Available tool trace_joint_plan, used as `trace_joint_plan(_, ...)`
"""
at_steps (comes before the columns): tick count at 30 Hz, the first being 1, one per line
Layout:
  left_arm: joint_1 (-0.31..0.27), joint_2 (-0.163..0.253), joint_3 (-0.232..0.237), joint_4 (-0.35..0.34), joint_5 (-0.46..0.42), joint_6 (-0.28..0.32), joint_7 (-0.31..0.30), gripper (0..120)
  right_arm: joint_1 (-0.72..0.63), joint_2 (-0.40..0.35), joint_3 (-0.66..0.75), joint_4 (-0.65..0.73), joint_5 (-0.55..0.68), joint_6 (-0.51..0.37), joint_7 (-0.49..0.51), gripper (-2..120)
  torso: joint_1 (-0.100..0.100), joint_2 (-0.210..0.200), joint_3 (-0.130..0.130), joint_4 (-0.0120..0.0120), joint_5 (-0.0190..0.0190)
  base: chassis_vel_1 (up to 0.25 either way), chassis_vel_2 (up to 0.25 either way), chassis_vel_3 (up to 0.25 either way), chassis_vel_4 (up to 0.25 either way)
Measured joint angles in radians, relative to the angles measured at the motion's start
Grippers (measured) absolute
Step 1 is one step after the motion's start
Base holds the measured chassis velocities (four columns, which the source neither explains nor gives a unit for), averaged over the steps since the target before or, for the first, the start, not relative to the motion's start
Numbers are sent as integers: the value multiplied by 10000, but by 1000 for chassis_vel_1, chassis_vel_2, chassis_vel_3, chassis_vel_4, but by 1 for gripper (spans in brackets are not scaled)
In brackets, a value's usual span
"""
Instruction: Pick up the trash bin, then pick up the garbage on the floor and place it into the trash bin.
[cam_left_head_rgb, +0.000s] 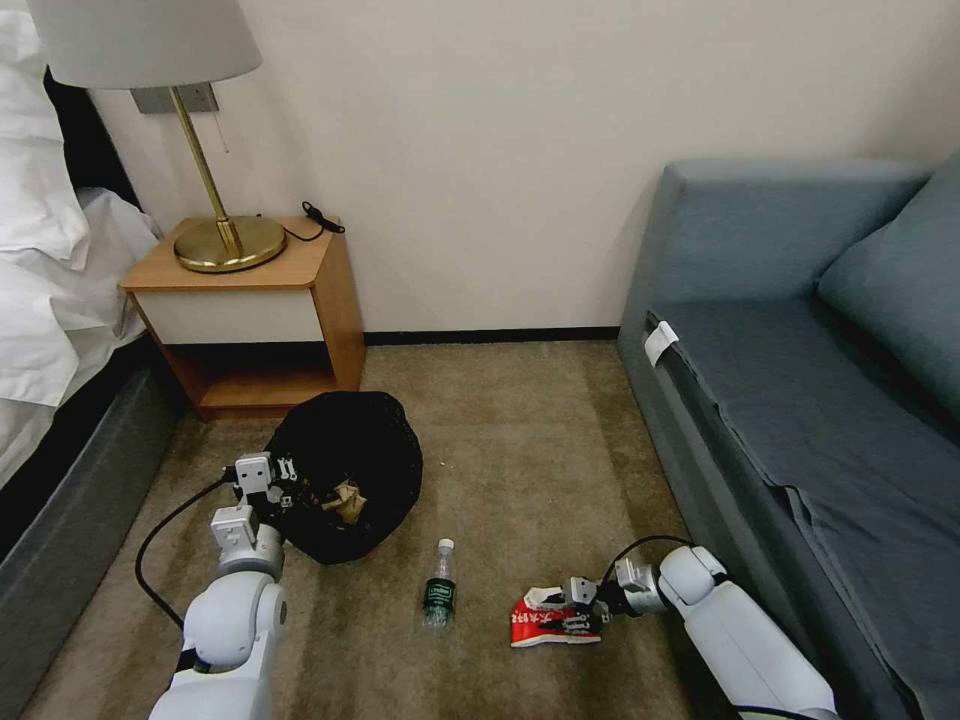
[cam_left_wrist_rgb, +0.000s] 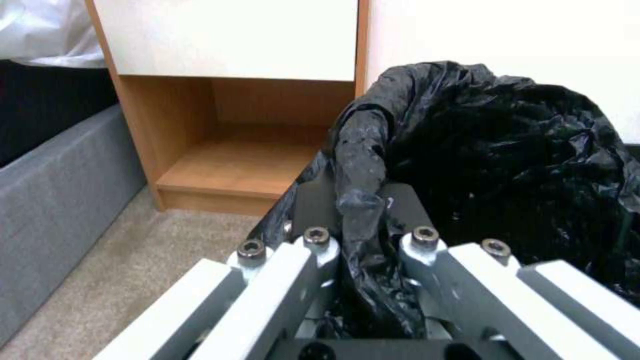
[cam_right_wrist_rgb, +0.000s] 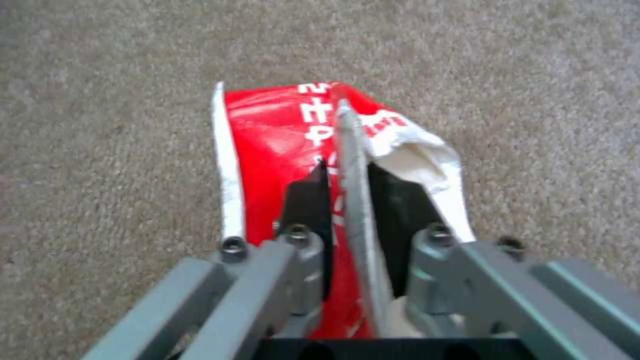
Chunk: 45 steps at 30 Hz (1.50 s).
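Bin (cam_left_head_rgb: 350, 470) stands on the carpet by the nightstand (cam_left_head_rgb: 260, 300); my left gripper (cam_left_head_rgb: 285, 490) is clamped on its rim. My right gripper (cam_left_head_rgb: 578, 610) pinches the red packet (cam_left_head_rgb: 535, 625) near the bottle (cam_left_head_rgb: 440, 583).

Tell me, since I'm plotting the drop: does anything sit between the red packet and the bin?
Only the bottle, lying on the carpet roughly between the red packet pinched by the right gripper and the trash bin held by the left gripper.
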Motion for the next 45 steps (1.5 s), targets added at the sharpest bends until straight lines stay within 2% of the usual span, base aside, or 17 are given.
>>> trace_joint_plan(1, 0, 0, 0, 0, 0, 0, 0, 5, 0, 0, 0, 0, 0, 0, 0, 13, 0, 0, 0, 0, 0, 0, 0, 0, 0)
trace_joint_plan(3, -9, 14, -2, 0, -10, 0, 1, 5, 12, 7, 25, 11, -1, 5, 9, 1, 0, -1, 0, 0, 0, 0, 0, 0, 0)
trace_joint_plan(5, -13, 17, -3, 0, -14, 0, 1, 5, 14, 12, 31, 19, -2, 5, 10, 0, 0, 0, 0, 0, -1, 0, 0, 0, 0)
trace_joint_plan(27, -96, 48, 47, -39, -67, -5, 13, 5, -7, -38, 692, 426, 206, 88, 245, 0, 0, 0, 1, 0, 2, 0, 0, 0, 0)
trace_joint_plan(45, -3, 38, 167, -121, -16, 6, 20, 5, 273, -705, 1733, 3172, 1830, -194, 607, 0, 0, -1, 1, 0, 0, 0, 0, 0, 0)
